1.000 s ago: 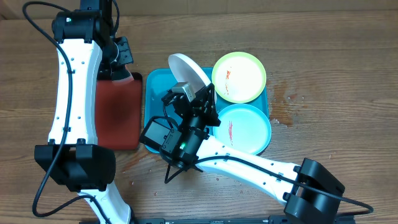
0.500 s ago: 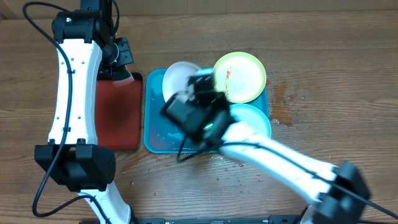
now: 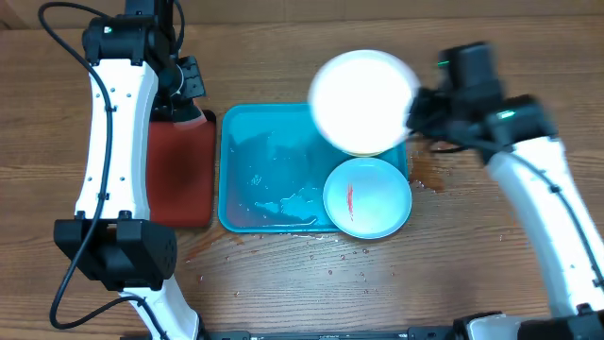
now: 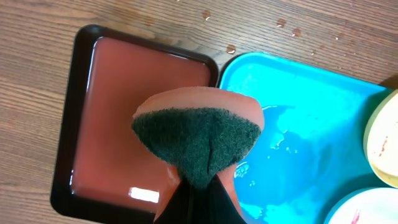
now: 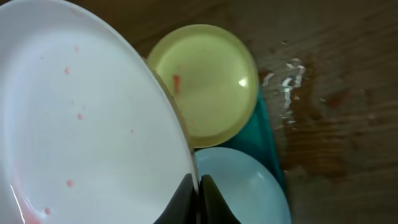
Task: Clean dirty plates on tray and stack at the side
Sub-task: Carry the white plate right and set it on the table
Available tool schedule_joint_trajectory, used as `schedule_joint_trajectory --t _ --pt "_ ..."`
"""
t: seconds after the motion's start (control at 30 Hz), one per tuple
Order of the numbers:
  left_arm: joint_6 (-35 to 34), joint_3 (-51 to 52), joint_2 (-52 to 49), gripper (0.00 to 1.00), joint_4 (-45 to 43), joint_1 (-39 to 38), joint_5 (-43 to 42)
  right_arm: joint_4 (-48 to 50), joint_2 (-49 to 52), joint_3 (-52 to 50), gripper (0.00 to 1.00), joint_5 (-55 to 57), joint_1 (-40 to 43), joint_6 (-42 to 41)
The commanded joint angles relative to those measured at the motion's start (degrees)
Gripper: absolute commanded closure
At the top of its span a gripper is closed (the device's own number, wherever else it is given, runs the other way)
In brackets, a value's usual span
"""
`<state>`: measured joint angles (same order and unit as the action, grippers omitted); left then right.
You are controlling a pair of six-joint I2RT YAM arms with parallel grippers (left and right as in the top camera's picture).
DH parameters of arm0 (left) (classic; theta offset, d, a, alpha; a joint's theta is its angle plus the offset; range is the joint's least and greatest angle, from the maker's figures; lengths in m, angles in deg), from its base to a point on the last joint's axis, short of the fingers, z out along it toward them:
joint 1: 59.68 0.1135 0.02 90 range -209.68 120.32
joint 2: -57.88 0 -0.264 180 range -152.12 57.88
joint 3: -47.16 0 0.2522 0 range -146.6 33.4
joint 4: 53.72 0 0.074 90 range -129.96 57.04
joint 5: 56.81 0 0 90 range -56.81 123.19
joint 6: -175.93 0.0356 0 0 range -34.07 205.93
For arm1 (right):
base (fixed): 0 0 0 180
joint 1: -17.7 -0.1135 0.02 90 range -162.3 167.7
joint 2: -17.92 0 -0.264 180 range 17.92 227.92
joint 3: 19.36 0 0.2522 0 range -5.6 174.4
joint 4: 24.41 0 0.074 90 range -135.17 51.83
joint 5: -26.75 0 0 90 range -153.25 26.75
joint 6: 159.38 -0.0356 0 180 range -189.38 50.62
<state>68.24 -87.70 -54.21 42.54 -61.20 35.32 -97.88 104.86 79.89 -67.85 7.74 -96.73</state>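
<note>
My right gripper (image 3: 413,113) (image 5: 199,184) is shut on the rim of the white plate (image 3: 363,101) (image 5: 81,124) and holds it up above the turquoise tray's (image 3: 264,175) far right corner. The plate bears small red specks. It hides the lime-green plate in the overhead view; that plate (image 5: 202,84) shows in the right wrist view with a red smear. The cyan plate (image 3: 368,196) (image 5: 242,186) lies in the tray's near right corner with a red smear. My left gripper (image 3: 179,93) (image 4: 199,186) is shut on an orange sponge with a green pad (image 4: 199,140), above the red tray.
A red tray with a black rim (image 3: 179,170) (image 4: 124,124) lies left of the turquoise tray (image 4: 311,118). The turquoise tray is wet inside. Water drops spot the wood right of it (image 3: 436,151) and in front of it (image 3: 330,260).
My right arm has swung from over the tray to the right side, carrying the white plate up and to the right over the lime-green plate. The left arm has not moved.
</note>
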Motion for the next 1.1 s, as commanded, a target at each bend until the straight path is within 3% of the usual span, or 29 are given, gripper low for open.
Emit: schedule_joint_trajectory --t 0.0,0.17,0.33,0.7,0.9,1.07 --pt "-0.8 0.2 0.8 0.96 -0.2 -0.8 -0.7 -2.0 -2.1 0.9 0.96 -6.1 9.2 0.9" --pt "-0.8 0.2 0.8 0.96 -0.3 -0.8 -0.7 -2.6 -1.9 -2.1 0.96 0.2 21.1 1.1" --pt "-0.5 0.2 0.8 0.95 -0.2 -0.8 -0.7 1.9 -1.9 -9.6 0.96 2.4 27.7 2.9" --pt "-0.3 0.2 0.8 0.96 -0.5 -0.8 -0.7 23.5 -1.3 -31.8 0.96 3.0 28.7 3.8" --pt "-0.1 0.2 0.8 0.96 -0.5 -0.8 -0.7 29.9 0.3 -36.7 0.96 4.6 28.7 3.6" --pt "-0.1 0.2 0.8 0.96 -0.5 -0.8 -0.7 31.7 1.9 -36.8 0.76 4.6 28.7 3.6"
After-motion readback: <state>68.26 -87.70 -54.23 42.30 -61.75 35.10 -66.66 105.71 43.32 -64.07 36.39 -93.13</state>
